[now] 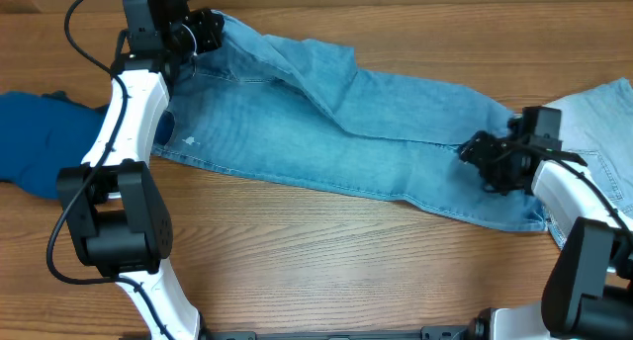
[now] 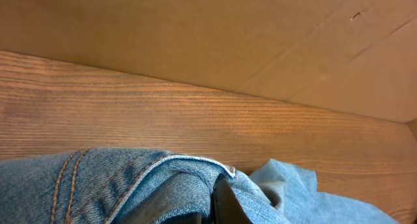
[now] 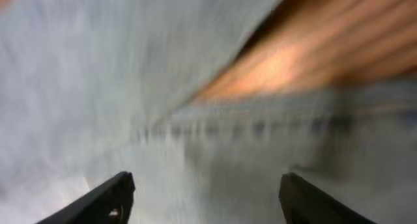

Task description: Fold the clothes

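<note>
Overhead: jeans (image 1: 376, 132) lie stretched across the bench (image 1: 346, 271), waist at upper left, ankles at right. The left gripper (image 1: 203, 29) is clenched on the waistband; the right gripper (image 1: 485, 162) hangs over the ankle end.

Left wrist: the waistband (image 2: 117, 182) bunches up around a dark finger (image 2: 227, 199).

Right wrist: blurred; fingers (image 3: 104, 201) spread wide above denim, grasping nothing.

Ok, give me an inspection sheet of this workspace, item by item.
Surface: wooden table, grain visible.
Job's things: jeans spread across the middle; dark blue garment at the left edge; paler denim at the right edge.
Clutter: nothing seen.
Grippers: left gripper shut on the jeans' waistband; right gripper over the ankle end, fingers apart.
Cables: black cable looping beside the left gripper.
Surroundings: brown board behind the table.
</note>
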You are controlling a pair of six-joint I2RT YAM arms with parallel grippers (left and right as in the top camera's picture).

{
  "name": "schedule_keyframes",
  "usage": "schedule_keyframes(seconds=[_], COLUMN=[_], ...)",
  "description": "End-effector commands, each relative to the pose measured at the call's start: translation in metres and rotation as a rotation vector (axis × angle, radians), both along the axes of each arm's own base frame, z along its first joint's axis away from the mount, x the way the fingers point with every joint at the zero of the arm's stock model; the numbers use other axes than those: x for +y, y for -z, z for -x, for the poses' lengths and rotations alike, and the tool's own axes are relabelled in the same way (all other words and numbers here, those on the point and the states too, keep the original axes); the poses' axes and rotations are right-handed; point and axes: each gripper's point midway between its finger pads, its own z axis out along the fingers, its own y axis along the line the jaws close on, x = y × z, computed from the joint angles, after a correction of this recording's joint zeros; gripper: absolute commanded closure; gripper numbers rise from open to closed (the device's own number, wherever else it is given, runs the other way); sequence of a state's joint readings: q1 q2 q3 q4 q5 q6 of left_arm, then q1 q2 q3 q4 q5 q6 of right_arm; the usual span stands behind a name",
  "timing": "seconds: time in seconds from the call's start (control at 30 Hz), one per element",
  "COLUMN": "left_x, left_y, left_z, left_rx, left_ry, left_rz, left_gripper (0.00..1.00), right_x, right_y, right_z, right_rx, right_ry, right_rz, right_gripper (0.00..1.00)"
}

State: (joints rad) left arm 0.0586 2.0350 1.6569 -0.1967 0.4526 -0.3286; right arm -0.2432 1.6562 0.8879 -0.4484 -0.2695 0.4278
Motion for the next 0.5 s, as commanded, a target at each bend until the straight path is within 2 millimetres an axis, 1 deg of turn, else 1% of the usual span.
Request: schedule_keyframes(seconds=[0.0, 0.07, 0.1, 0.13, 0.23, 0.27, 0.33, 0.37, 0.4, 0.47], left_x=[-0.006, -0.006, -0.006, -0.006, -0.006, -0.006, -0.006, -0.006, -0.006, -0.006], left_y=[-0.021, -0.017, -0.016, -0.013, -0.012, -0.012, -0.011, -0.009, -0.008, -0.008], left_z=[-0.005, -0.002, -0.001, 0.0, 0.001, 0.001, 0.002, 0.002, 0.003, 0.003], left_rx=[-0.061, -0.04, -0.033, -0.021, -0.014, -0.013, -0.008, -0.002, 0.004, 0.005], left_ry=[0.04, 0.04, 0.04, 0.04, 0.041, 0.041, 0.04, 0.04, 0.04, 0.042], left_rz=[-0.022, -0.021, -0.021, -0.02, -0.02, -0.019, -0.02, -0.019, -0.022, -0.021], left_gripper=[0.96, 0.96, 0.96, 0.96, 0.96, 0.96, 0.96, 0.96, 0.96, 0.96], right_x=[-0.024, -0.028, -0.025, -0.022, -0.025, -0.027, -0.029, -0.03, -0.03, -0.019], right_y=[0.009, 0.018, 0.02, 0.023, 0.026, 0.025, 0.021, 0.019, 0.018, 0.009], right_z=[-0.01, -0.019, -0.025, -0.035, -0.046, -0.05, -0.056, -0.058, -0.059, -0.062], right_rx=[-0.007, -0.031, -0.051, -0.088, -0.124, -0.14, -0.173, -0.186, -0.189, -0.201], right_ry=[0.123, 0.124, 0.112, 0.095, 0.114, 0.113, 0.11, 0.11, 0.11, 0.059], right_rz=[-0.032, -0.055, -0.074, -0.093, -0.095, -0.09, -0.081, -0.078, -0.081, -0.135], right_gripper=[0.29, 0.29, 0.28, 0.29, 0.3, 0.34, 0.46, 0.54, 0.68, 0.75])
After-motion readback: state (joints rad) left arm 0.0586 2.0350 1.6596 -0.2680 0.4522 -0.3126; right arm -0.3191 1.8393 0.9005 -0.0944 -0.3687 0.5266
